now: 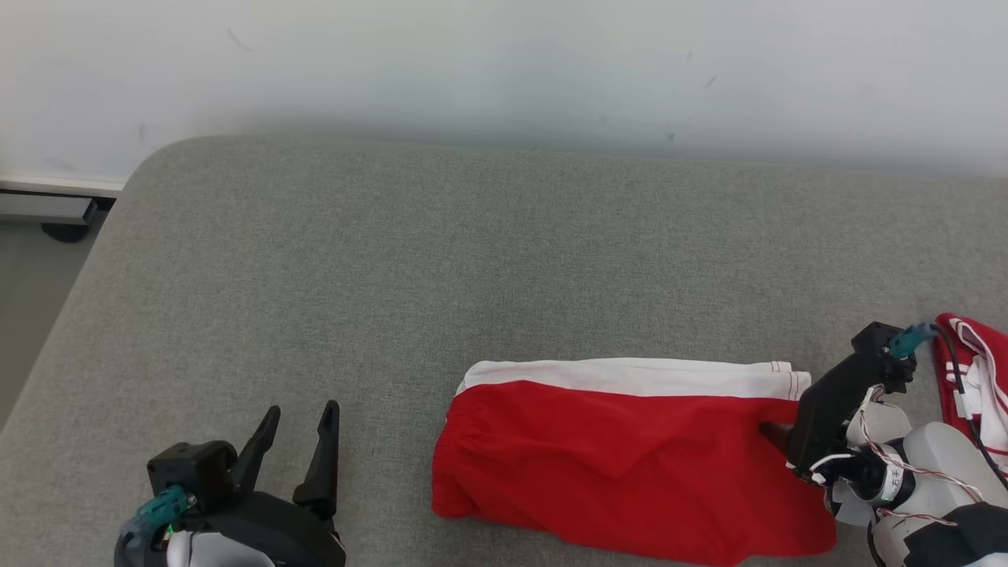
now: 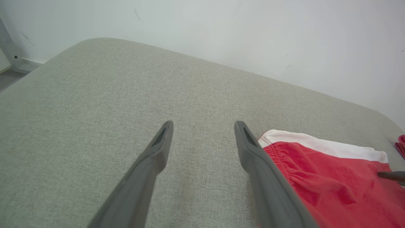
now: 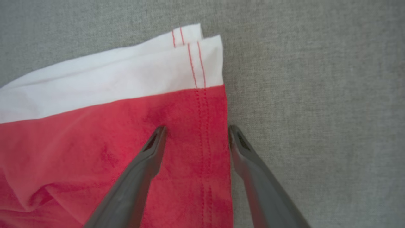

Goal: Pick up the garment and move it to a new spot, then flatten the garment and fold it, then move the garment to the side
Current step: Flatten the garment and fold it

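The red garment [image 1: 622,457] with its white band lies flat on the grey cushion [image 1: 394,276]. At the garment's right hem the right gripper [image 3: 196,133] stands spread, one finger over the cloth, the other just off its edge. Left of the garment, apart, the left gripper [image 1: 302,409] gapes empty.

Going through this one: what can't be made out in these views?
1. Head view: the red-and-white cloth is cut off by the right edge; its kind is unclear.
2. Right wrist view: whether the open right gripper touches the garment is unclear.
3. All views: the garment's lower layers lie hidden under its top layer.
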Tool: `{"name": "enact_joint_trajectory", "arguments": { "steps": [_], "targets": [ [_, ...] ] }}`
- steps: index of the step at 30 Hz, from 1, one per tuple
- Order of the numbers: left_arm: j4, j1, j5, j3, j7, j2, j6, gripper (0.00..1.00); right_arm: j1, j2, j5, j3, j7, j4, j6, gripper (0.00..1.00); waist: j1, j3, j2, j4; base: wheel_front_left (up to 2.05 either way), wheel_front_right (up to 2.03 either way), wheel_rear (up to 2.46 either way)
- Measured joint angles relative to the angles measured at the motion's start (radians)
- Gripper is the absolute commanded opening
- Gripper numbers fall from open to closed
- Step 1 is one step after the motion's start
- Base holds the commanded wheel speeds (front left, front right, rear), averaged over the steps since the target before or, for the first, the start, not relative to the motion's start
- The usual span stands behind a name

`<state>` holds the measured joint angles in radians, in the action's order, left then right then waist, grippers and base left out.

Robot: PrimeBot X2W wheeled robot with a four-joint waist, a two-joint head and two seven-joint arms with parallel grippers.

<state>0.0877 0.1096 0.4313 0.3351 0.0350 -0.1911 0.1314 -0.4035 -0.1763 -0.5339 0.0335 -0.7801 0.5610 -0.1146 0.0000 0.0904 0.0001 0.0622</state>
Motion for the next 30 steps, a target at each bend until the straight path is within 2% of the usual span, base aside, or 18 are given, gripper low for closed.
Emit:
{"name": "enact_joint_trajectory", "arguments": {
  "steps": [2, 3, 4, 5, 6, 8, 9, 20, 23, 27, 30],
  "targets": [
    [0.004, 0.002, 0.0, 0.005, 0.004, 0.001, 0.0, 1.0, -0.001, 0.001, -0.005, -0.017, 0.003, 0.016, 0.0, 0.8, -0.0001, 0.0, 0.0, 0.003, 0.0, 0.0, 0.0],
    [0.006, 0.003, 0.0, 0.009, 0.005, 0.004, -0.001, 1.0, -0.001, 0.0, -0.011, -0.027, 0.003, 0.021, 0.0, 0.69, 0.0, 0.0, 0.0, 0.006, 0.0, 0.0, 0.0],
    [0.008, 0.003, 0.0, 0.012, 0.007, 0.007, -0.001, 1.0, 0.0, -0.003, -0.012, -0.031, 0.006, 0.026, 0.0, 0.65, -0.0001, 0.0, 0.0, 0.009, 0.0, 0.0, 0.0],
    [0.009, 0.004, -0.001, 0.015, 0.008, 0.009, -0.004, 1.0, 0.0, -0.005, -0.012, -0.035, 0.006, 0.032, -0.001, 0.47, 0.0, -0.001, 0.0, 0.013, 0.0, 0.0, 0.0],
    [0.009, 0.004, -0.001, 0.016, 0.008, 0.009, -0.008, 1.0, 0.0, -0.007, -0.012, -0.036, 0.006, 0.038, -0.001, 0.42, -0.0001, -0.001, 0.0, 0.017, 0.0, 0.0, 0.0],
    [0.009, 0.004, -0.001, 0.013, 0.008, 0.007, -0.008, 1.0, -0.005, -0.004, -0.012, -0.035, 0.006, 0.049, -0.001, 0.24, -0.0001, -0.001, 0.0, 0.021, 0.0, 0.0, 0.0],
    [0.009, 0.004, -0.001, 0.012, 0.008, 0.006, -0.008, 1.0, -0.01, -0.003, -0.012, -0.035, 0.006, 0.053, -0.001, 0.0, -0.0001, -0.001, -0.0001, 0.022, 0.0, 0.0, 0.0],
    [0.015, 0.003, -0.001, 0.007, 0.008, 0.006, -0.008, 1.0, -0.018, -0.015, -0.019, -0.038, 0.015, 0.081, 0.002, 0.0, -0.0001, -0.007, 0.0, 0.03, 0.0, 0.0, 0.0],
    [0.024, 0.003, -0.001, 0.007, 0.008, 0.007, -0.008, 1.0, -0.014, -0.059, -0.002, -0.032, 0.015, 0.08, 0.012, 0.0, 0.0, -0.013, 0.0, 0.03, 0.0, 0.0, 0.0],
    [0.03, -0.003, -0.001, 0.006, 0.007, 0.007, -0.008, 1.0, 0.027, -0.159, 0.048, -0.016, 0.004, 0.061, 0.028, 0.0, 0.0, -0.033, 0.0, 0.029, 0.0, 0.0, 0.0],
    [0.031, -0.01, -0.001, 0.004, 0.004, 0.007, -0.008, 1.0, 0.03, -0.176, 0.055, -0.01, -0.005, 0.034, 0.035, 0.0, 0.0, -0.046, 0.0, 0.026, 0.0, 0.0, 0.0]
  ]
}}
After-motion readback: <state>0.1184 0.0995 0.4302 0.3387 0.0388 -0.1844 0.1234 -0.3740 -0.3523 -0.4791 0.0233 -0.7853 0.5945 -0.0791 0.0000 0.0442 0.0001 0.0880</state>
